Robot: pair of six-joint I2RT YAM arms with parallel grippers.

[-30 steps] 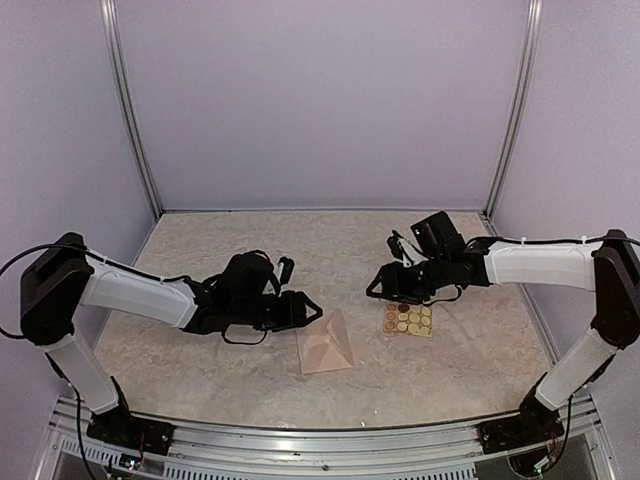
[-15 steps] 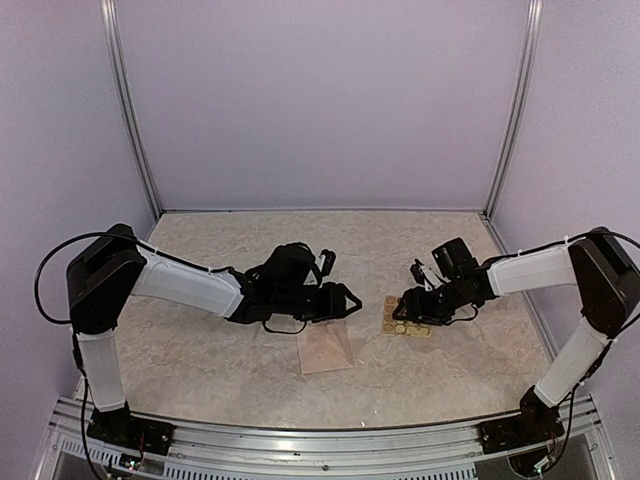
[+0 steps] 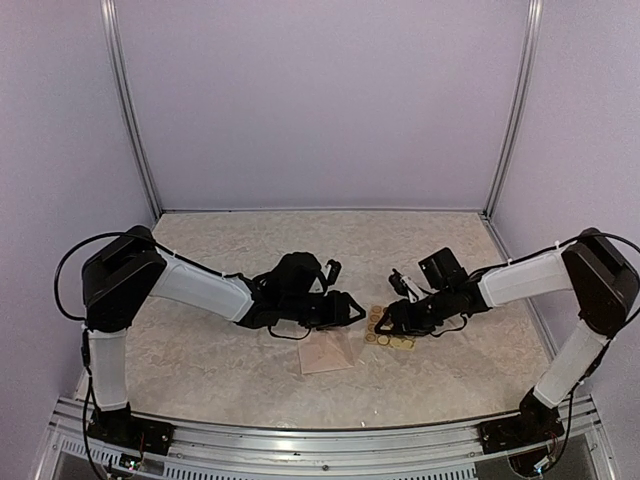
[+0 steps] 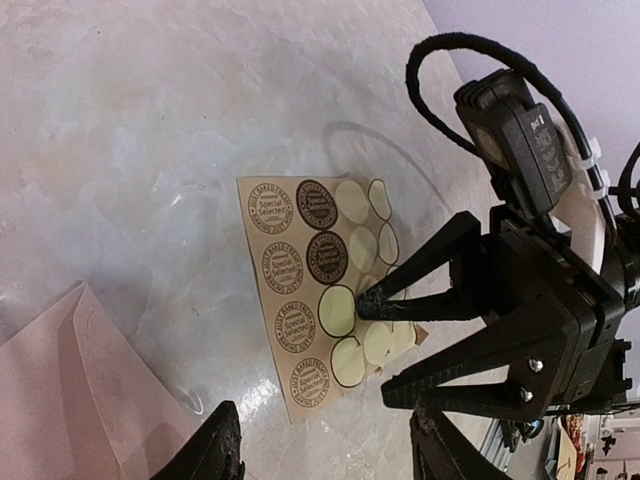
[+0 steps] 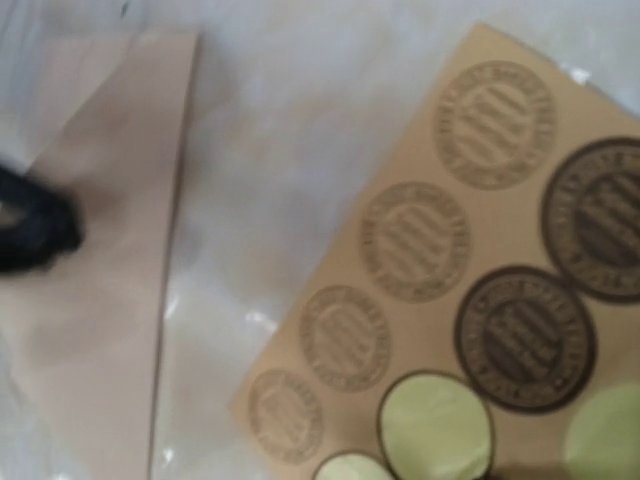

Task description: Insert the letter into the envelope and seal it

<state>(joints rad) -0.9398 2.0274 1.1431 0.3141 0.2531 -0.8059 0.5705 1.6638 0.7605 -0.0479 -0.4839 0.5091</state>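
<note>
Top external view: one envelope (image 3: 325, 352) lies flat on the table (image 3: 200, 350), near the front edge and between the two arms. One sticker sheet (image 3: 396, 341) lies just to its right, apart from it. The left gripper (image 3: 352, 312) hangs above the envelope's far edge and the right gripper (image 3: 383, 322) is over the sheet's far-right part. Neither opening can be read from here. Left wrist view: the sheet carries six printed stickers (image 4: 283, 268), four pale and two dark, beside several bare rounds (image 4: 337, 310). The right gripper's fingers are spread wide with nothing between them. The upper fingertip (image 4: 366, 303) is at the sheet beside a bare round, and contact cannot be confirmed. The left gripper's own fingers are parted and hold nothing. The envelope's corner shows at lower left. Right wrist view: the same six printed stickers show in blurred close-up, with the envelope at left, clear of the sheet.
</note>
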